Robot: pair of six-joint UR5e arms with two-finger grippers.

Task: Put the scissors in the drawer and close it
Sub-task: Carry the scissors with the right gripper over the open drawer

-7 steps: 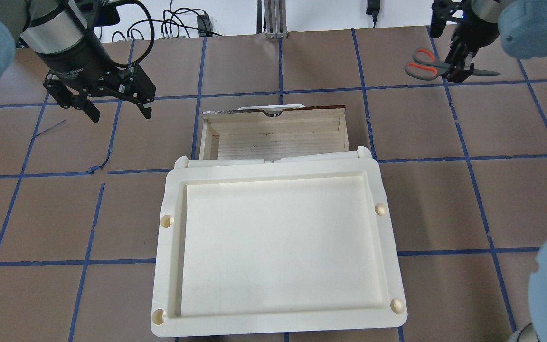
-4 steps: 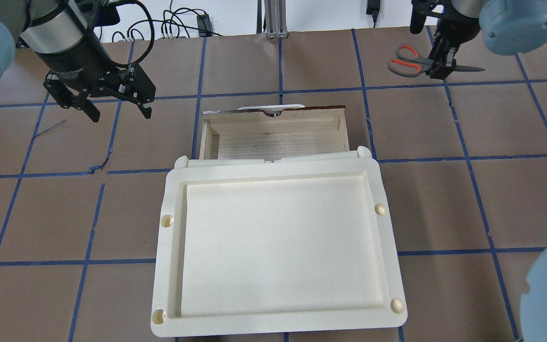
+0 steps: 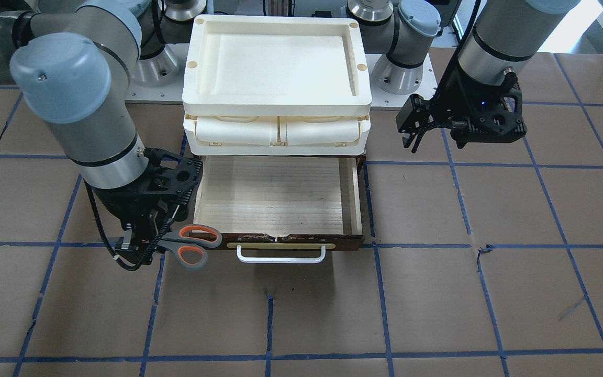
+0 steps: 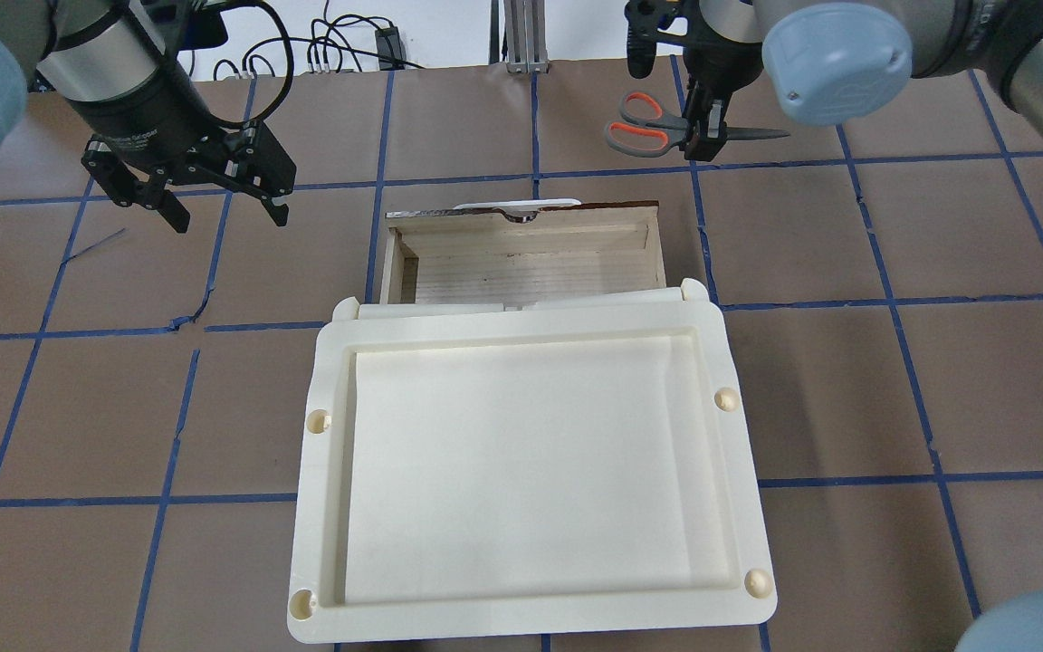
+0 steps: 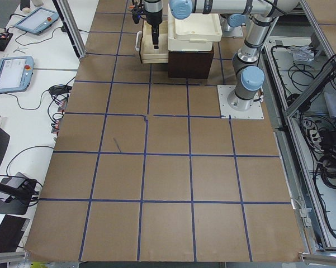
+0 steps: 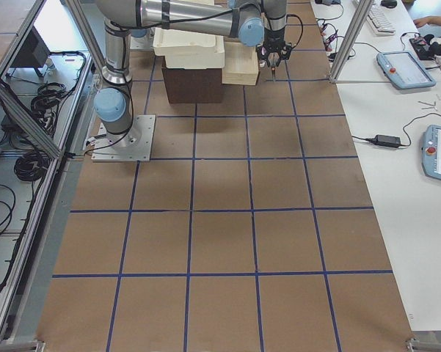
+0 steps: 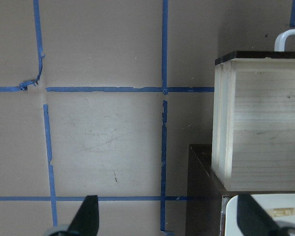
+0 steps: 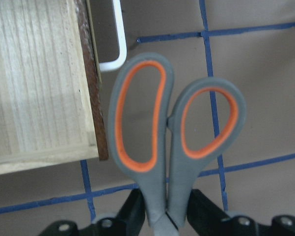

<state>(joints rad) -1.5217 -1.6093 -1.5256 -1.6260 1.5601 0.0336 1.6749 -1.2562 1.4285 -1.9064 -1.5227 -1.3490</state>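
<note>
My right gripper (image 4: 701,145) is shut on the scissors (image 4: 648,127) near their pivot and holds them level above the table. Their grey, orange-lined loops (image 8: 172,128) point toward the drawer; the dark blades point away. They hang just beyond the drawer's dark front, by its corner, also seen in the front view (image 3: 191,245). The drawer (image 4: 531,267) is open and its pale wood interior (image 3: 275,193) is empty; its white bar handle (image 3: 280,255) faces away from me. My left gripper (image 4: 232,217) is open and empty above the table, left of the drawer.
A cream plastic tray unit (image 4: 521,330) sits on top of the cabinet and overhangs the rear part of the drawer. Brown table with blue tape grid lies all around. Cables lie along the far table edge (image 4: 340,50).
My right arm has carried the scissors leftward from the far right of the table to the drawer's front corner. The left arm and the drawer have not moved.
</note>
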